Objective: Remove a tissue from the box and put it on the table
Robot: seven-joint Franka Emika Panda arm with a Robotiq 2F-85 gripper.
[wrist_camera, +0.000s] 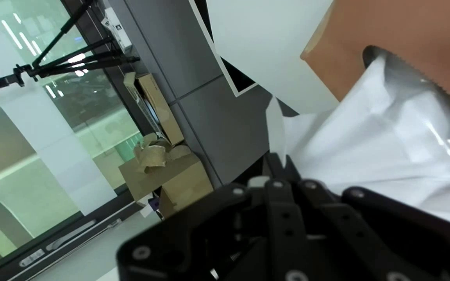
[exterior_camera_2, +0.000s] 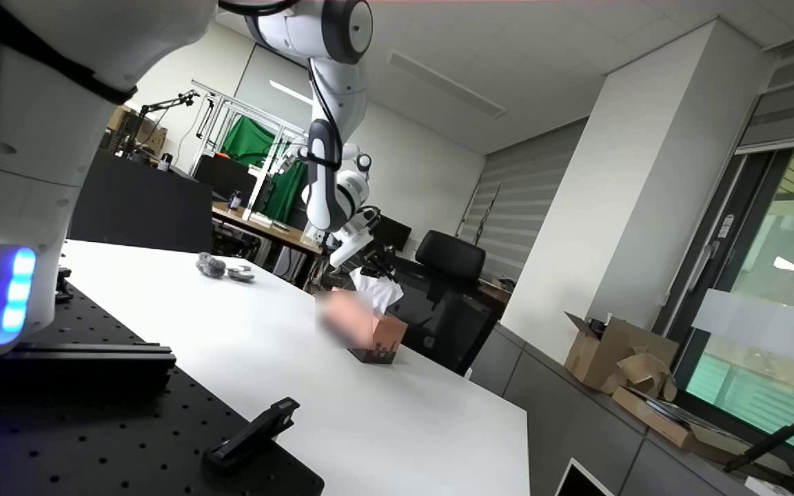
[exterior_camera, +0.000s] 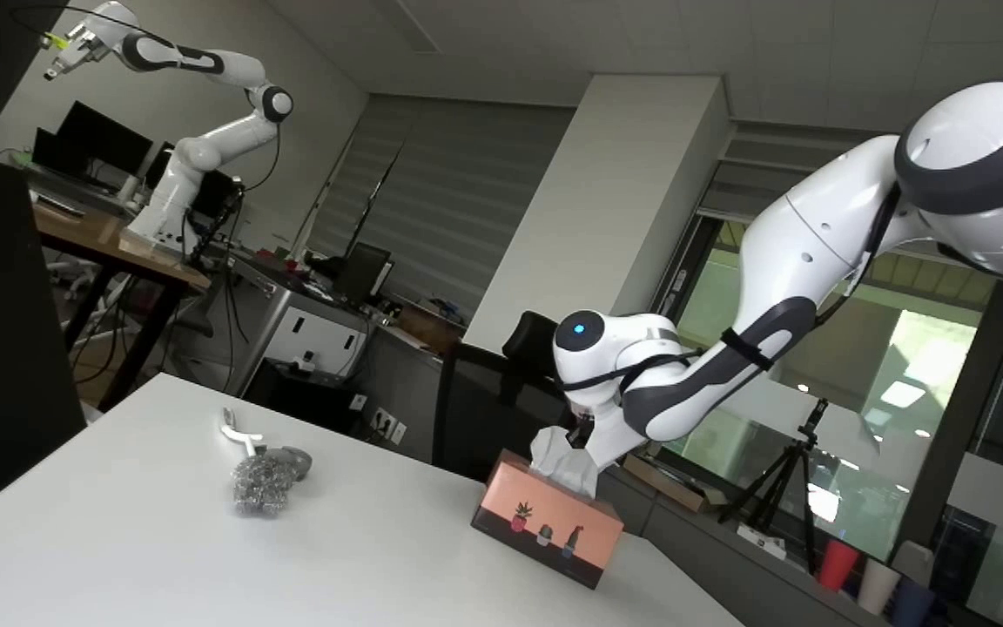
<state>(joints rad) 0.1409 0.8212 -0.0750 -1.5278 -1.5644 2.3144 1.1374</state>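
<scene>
Your claw (wrist_camera: pixel 282 160) fills the foot of the wrist view, its jaws together on the upper end of the tissue (wrist_camera: pixel 346 156) — it looks clamped on it, right at the tips. So the grip is had; the pull is not. The tissue stands up out of the box (exterior_camera: pixel 545 518), its lower end inside, and the box sits upright on the table (exterior_camera: pixel 371 549) near an edge. Left for you, as I judge it: draw the tissue wholly out, carry it over the table, lower it, let go. Call it well short of halfway.

Count one claw, one box, one tissue showing; how many lie inside you can't see. On the table, well apart from the box, is one scrubber (exterior_camera: pixel 260 485), and just beside it a grey piece (exterior_camera: pixel 294 460) and a white piece (exterior_camera: pixel 245 438) — I can't tell whether those two are one thing. You have two arms in an exterior view: your arm (exterior_camera: pixel 784 248) and a far arm (exterior_camera: pixel 240 138). One tripod (wrist_camera: pixel 37 71).
</scene>
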